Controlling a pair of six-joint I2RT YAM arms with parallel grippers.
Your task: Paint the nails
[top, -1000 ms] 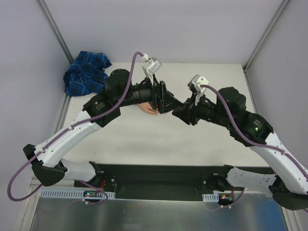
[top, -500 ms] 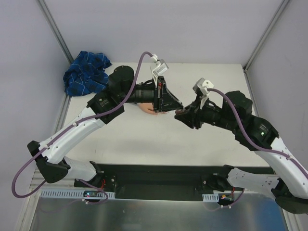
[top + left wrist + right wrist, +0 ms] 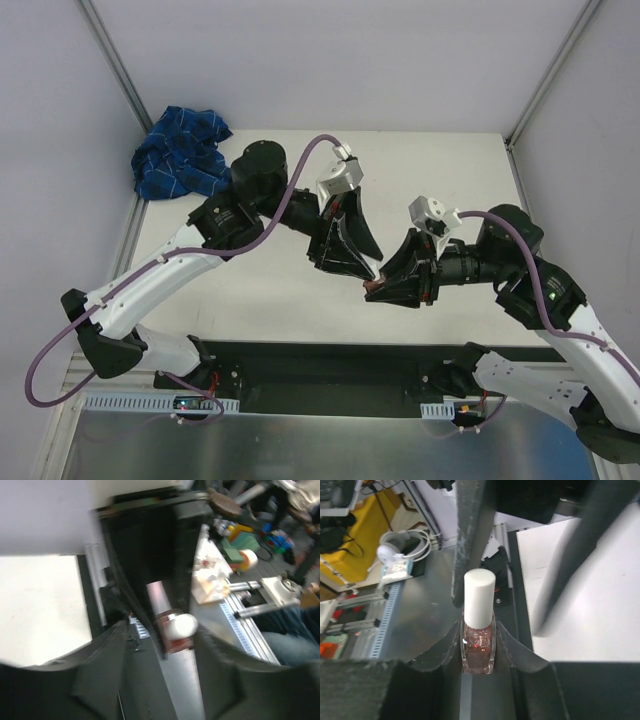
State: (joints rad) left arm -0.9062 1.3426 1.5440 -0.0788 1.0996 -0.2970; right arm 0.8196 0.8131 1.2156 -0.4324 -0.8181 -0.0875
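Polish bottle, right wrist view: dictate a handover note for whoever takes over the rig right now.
Right hand: shut on the polish bottle, which is upright with its white cap on.
Left hand: open at the cap, not gripping it.
Nails: not in view.
Done: the bottle is held.
Left: uncap it, then paint the nails.

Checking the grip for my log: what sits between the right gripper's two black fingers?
A small glass polish bottle of pinkish glittery liquid with a white cylindrical cap, clamped by the right gripper; the right wrist view shows it plainly.
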